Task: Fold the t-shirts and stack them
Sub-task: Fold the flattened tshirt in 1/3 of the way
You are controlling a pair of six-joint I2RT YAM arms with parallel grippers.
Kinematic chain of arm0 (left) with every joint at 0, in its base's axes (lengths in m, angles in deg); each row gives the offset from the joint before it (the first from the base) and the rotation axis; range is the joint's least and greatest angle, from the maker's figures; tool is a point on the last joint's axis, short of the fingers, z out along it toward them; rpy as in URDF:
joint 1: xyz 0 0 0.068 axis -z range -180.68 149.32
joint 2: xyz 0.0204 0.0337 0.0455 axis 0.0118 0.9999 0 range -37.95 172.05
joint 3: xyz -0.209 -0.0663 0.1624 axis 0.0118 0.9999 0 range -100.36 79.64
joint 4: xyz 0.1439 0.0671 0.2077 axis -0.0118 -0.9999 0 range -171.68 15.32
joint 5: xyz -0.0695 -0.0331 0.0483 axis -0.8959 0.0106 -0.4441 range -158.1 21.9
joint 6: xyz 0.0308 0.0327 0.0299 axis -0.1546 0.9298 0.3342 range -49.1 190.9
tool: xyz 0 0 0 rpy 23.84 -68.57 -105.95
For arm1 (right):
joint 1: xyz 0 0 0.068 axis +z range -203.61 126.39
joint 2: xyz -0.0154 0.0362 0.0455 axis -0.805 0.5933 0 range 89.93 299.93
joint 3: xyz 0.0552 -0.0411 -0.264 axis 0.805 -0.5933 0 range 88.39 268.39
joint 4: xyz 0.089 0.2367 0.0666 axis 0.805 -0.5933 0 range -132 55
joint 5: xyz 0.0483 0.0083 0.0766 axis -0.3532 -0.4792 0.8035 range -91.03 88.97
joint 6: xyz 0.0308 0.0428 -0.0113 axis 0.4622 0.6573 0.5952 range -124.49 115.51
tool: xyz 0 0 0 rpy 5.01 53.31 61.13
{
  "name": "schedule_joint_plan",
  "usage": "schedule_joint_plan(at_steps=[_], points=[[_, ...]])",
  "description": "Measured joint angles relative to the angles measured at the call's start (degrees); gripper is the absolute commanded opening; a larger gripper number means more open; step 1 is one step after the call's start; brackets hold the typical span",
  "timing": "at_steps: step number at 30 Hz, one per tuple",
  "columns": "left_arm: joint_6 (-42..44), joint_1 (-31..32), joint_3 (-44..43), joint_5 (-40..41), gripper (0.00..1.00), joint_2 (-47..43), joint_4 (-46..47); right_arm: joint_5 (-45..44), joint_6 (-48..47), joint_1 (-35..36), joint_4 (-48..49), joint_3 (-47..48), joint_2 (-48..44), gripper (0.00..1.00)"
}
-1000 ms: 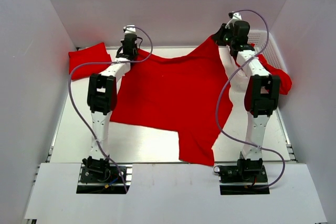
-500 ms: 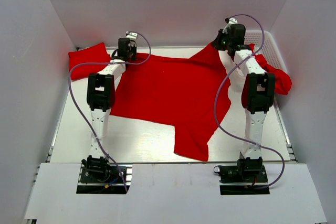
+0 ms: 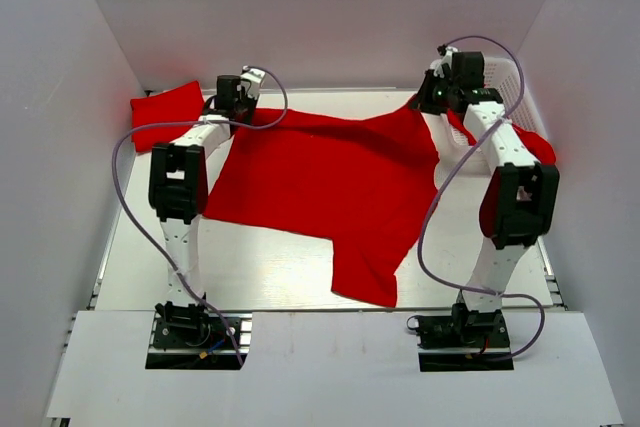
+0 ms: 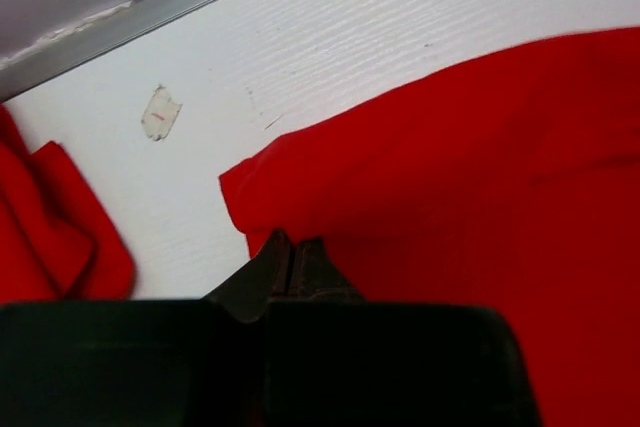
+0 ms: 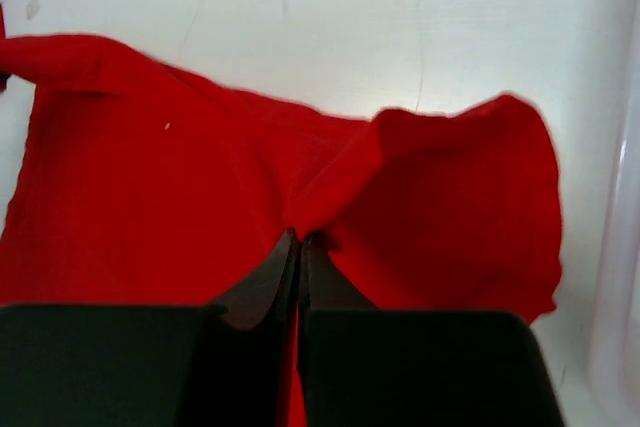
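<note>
Currently: spread t-shirt (image 3: 320, 182) lying open across the middle of the tabletop (image 3: 260, 267), one sleeve-like flap trailing toward the near edge. Far-left corner pinched in the left claw (image 4: 293, 252), clamped narrow on the cloth edge. Far-right corner pinched in the right claw (image 5: 300, 247), likewise clamped on a bunched ridge of fabric.

Judged step: flattening the garment ahead of the first fold.

- Draw both corners apart and level, with equal tension, to a straight far edge.
- Lower to the tabletop before letting go (risk of fresh wrinkles if dropped from height).
- Check the puckered lobe just beside the right claw, and smooth out before folding.
- Avoid dragging cloth over the folded t-shirt (image 3: 165, 114) at the far-left corner, near the left claw but apart from the spread garment.
- Mind the white basket (image 3: 505, 82) at the far right, close behind the right claw, with another red t-shirt (image 3: 545, 150) at its near end, partly hidden by the right arm.
- Watch the purple cables (image 3: 130, 197) looping beside each arm.
- Ignore the small label scrap (image 4: 159, 112) stuck to the tabletop.
</note>
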Motion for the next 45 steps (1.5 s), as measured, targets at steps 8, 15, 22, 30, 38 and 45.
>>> schedule_joint_plan(at_steps=[8,15,22,30,38,45], points=[[1.27,-1.25,7.02,0.92,0.00,-5.44,-0.42,0.90,3.74,0.17,-4.98,-10.01,-6.40,0.00],[1.44,-1.97,11.15,1.33,0.00,-6.75,-0.66,0.72,8.31,0.48,-7.19,-20.65,-10.95,0.00],[1.40,-1.97,12.85,1.33,0.19,-7.61,-2.56,0.31,13.79,0.61,-8.11,-27.17,-16.22,0.10],[-0.94,-1.97,13.77,3.63,1.00,-10.38,-7.26,-0.46,16.20,0.76,-9.22,-34.42,-18.47,0.90],[-3.67,-1.97,8.13,8.15,1.00,-10.84,-12.44,-2.03,10.99,1.68,-11.61,-27.80,-18.53,0.90],[-6.38,-1.97,2.05,1.75,1.00,-10.47,-11.82,-2.36,8.85,2.93,-8.72,-22.73,-13.60,0.90]])
